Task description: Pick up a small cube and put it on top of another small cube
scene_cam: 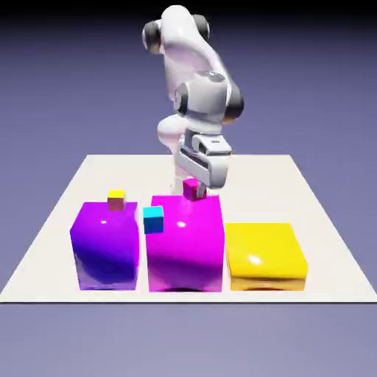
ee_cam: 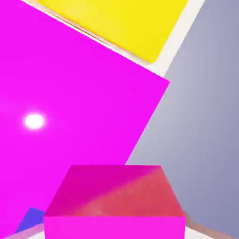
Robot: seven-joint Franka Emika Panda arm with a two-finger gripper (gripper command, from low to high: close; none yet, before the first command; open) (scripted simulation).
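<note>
A: Where is the small cube?

B: Clenched in the tool, above the back edge of the big magenta block; in the hand view it fills the bottom middle.

A: Open room?

B: The cyan cube sits on the magenta block, at its left edge, the yellow-topped cube on the purple. The yellow block lies at the exterior view's right, bare desk behind
</note>
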